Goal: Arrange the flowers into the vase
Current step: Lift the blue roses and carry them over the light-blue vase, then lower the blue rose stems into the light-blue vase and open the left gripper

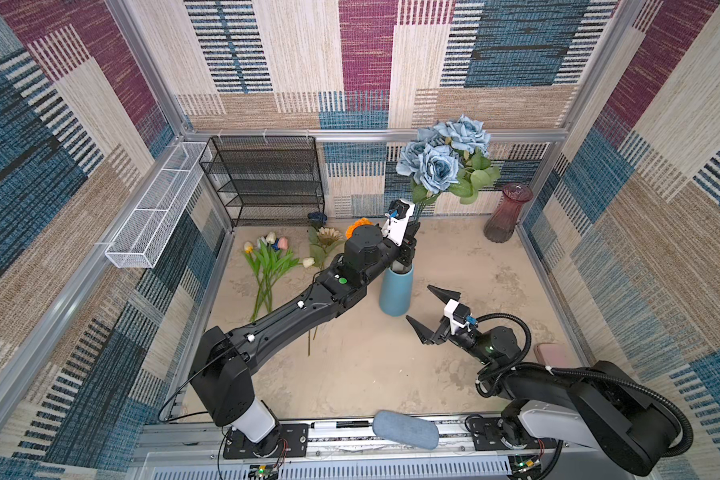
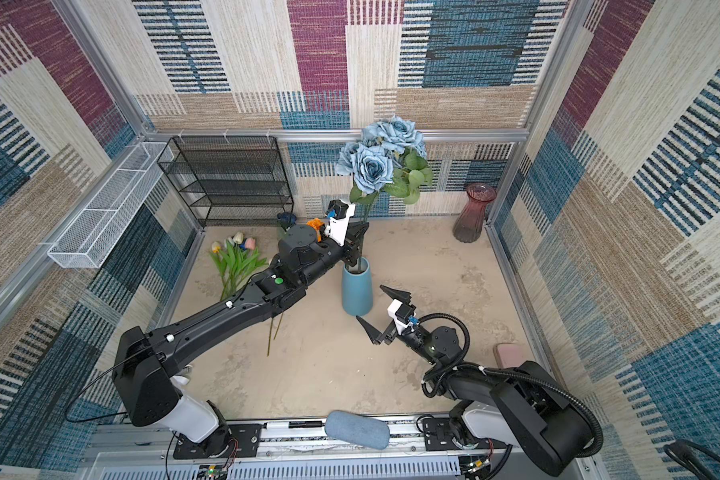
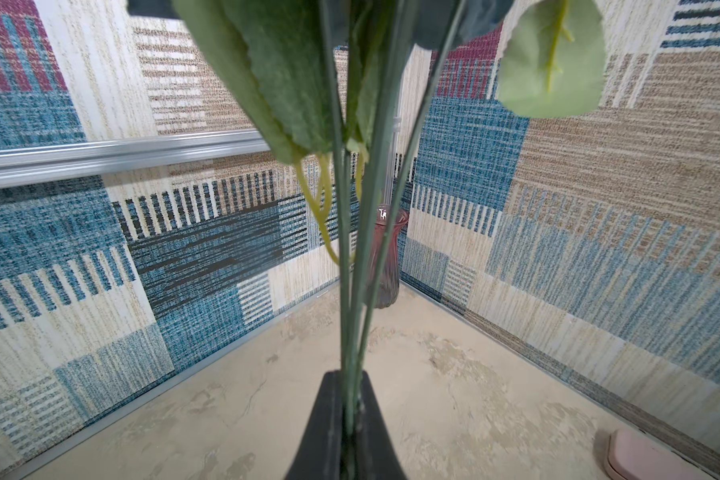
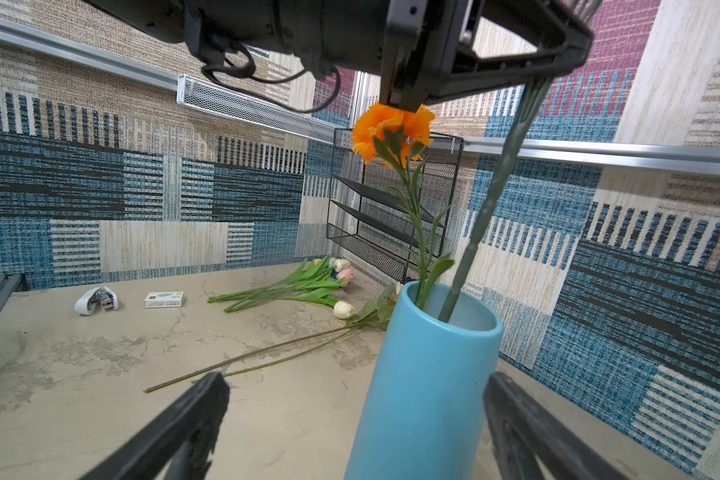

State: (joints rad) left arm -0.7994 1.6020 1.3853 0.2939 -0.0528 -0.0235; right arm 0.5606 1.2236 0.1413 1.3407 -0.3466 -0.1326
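**Inspector:** Both top views first. Left arm?

**Assistant:** The left pincer (image 1: 411,233) (image 2: 360,235) is clamped on the dusty-blue roses (image 1: 441,162) (image 2: 375,162), low on their stalks and just above the mouth of the blue vase (image 1: 395,295) (image 2: 357,291). Their long axis is near upright. The heads are up and lean toward the back wall; the lower ends are inside the vase.

**Inspector:** Right arm?

**Assistant:** The right pincer (image 1: 432,311) (image 2: 382,311) is spread wide and holds nothing. It is near the vase's front right, apart from it.

**Inspector:** The other flowers?

**Assistant:** The tulips (image 1: 269,257) and the sunflower (image 1: 329,237) lie flat on the tabletop (image 1: 371,374), left of the vase. Their heads point to the back wall and their stems to the front. The deep-blue rose (image 1: 317,218) sits behind them; its stem is hidden.

**Inspector:** Left wrist view?

**Assistant:** The jaws are closed on the rose stems (image 3: 350,249), which rise straight out of them. The maroon glass vase (image 3: 385,257) stands in the corner behind.

**Inspector:** Right wrist view?

**Assistant:** The marigold (image 4: 391,129) stands in the blue vase with its stem upright and its head up. A rose stem slants into the same mouth. The right fingers (image 4: 192,415) stand one to each side of the vase.
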